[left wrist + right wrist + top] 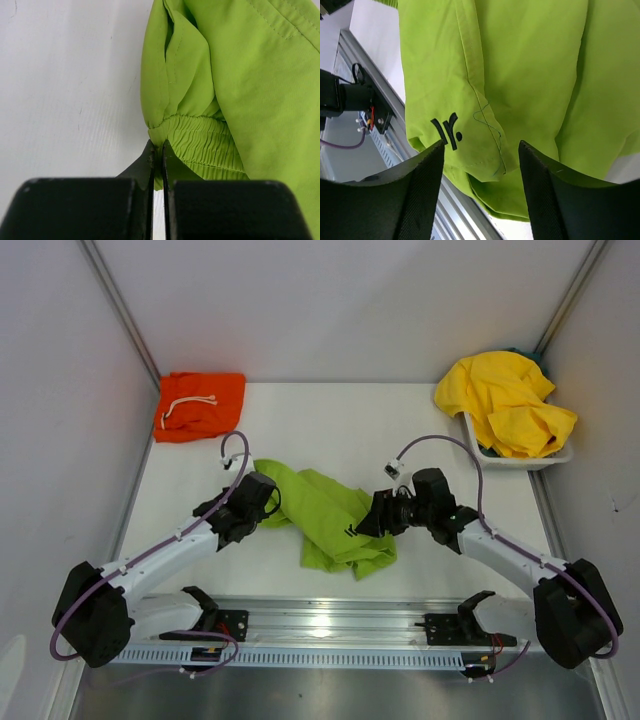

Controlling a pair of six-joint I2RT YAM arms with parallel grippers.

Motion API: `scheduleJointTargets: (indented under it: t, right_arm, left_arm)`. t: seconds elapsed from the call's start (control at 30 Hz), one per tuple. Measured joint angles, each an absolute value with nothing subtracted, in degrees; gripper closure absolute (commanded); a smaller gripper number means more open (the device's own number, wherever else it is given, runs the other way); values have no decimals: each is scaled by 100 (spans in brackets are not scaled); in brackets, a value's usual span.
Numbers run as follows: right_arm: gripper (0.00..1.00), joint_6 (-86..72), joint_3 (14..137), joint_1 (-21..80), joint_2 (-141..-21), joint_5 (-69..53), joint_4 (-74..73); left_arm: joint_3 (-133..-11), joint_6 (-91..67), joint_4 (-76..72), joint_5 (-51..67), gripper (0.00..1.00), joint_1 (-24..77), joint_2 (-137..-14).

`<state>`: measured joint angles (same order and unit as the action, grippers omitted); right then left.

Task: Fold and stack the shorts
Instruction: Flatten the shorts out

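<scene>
Left gripper [157, 150] pinched shut on the elastic waistband corner of the lime green shorts [325, 515]; right gripper [481, 145] open, fingers straddling the hem by the dark logo. Shorts crumpled mid-table, near edge close to the metal rail [330, 625], open table [330, 420] behind. Orange shorts [200, 405] far-left corner; yellow shorts [505, 405] heaped in a white bin [560, 458] far right.

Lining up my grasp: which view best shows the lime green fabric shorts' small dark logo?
Right wrist: small dark logo large, sharp beside the jaws. Top external: tiny speck. Left wrist: only the lime green shorts' waistband.
</scene>
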<state>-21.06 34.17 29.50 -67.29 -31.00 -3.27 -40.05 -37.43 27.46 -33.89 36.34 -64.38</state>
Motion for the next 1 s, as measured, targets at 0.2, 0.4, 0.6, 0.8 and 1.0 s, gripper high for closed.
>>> scheduleJointTargets:
  t: [0.2, 0.4, 0.6, 0.8, 1.0]
  right_arm:
    - [71, -2062, 3374, 2950, -6984, -3315, -148]
    - [100, -2075, 3367, 2910, -6840, -3190, -248]
    - [100, -1855, 4163, 2755, -6455, -2386, -1227]
    - [100, -1505, 6270, 2408, -6462, -1011, -1964]
    - [100, -1317, 8158, 1848, -6510, -631, -2161]
  left_arm:
    - [-4005, -3741, 2742, -3389, 100, 3634, -6438]
    - [-4005, -3743, 2740, -3391, 100, 3634, -6438]
    - [-4381, -3701, 3173, -3256, 100, 3634, -6460]
    - [-6761, -3487, 4270, -2783, 100, 3634, -6530]
    - [-8923, -2934, 4960, -2467, 100, 3634, -6259]
